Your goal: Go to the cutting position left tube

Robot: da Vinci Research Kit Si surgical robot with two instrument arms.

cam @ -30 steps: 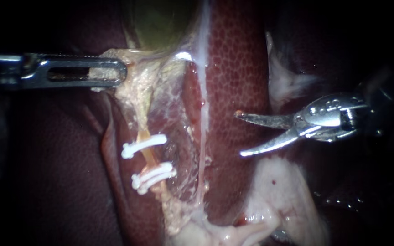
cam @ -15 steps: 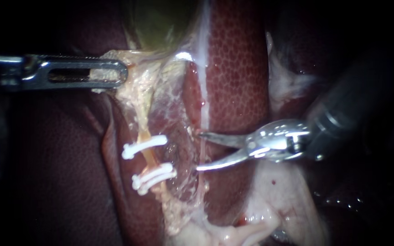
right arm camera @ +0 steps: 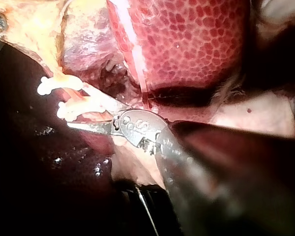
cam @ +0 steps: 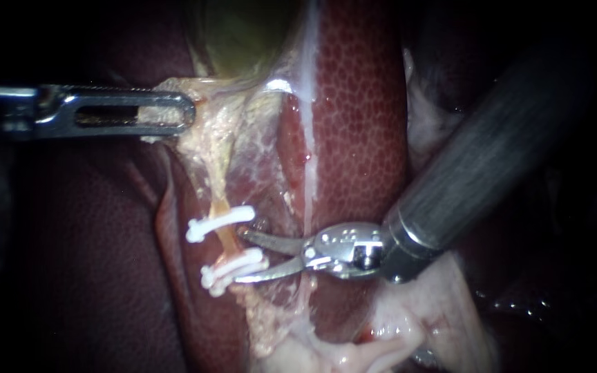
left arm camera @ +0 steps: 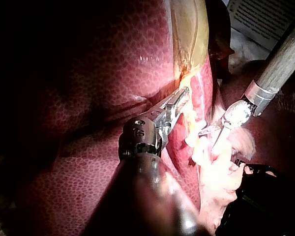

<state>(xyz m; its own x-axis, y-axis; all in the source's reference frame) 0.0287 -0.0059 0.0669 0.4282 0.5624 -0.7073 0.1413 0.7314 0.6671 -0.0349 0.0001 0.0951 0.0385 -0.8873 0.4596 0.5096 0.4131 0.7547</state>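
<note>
The dark red, mottled liver fills the middle, with the greenish gallbladder at the far end. My right instrument, a dark shaft ending in two silver blades, comes in from the right. Its blades are parted with a clear gap, holding nothing. My left instrument, with slotted steel jaws, is clamped on pale yellow tissue on the far left. The thin orange tube lies just left of the blade tips, between the single white clip and the nearer paired white clips.
</note>
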